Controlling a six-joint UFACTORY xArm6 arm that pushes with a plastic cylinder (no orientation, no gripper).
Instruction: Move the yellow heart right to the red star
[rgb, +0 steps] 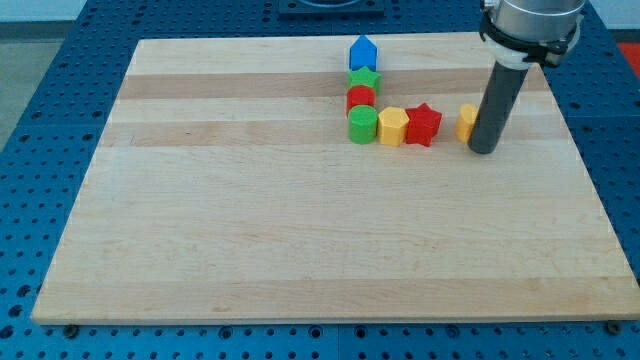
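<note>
The yellow heart lies on the wooden board to the right of the red star, with a small gap between them. My tip stands right against the heart's right side and hides part of it. The red star sits at the right end of a short row, next to a yellow hexagon block.
A green cylinder sits left of the yellow hexagon. Above it stand a red block, a green star and a blue house-shaped block in a column. The board's right edge lies right of my tip.
</note>
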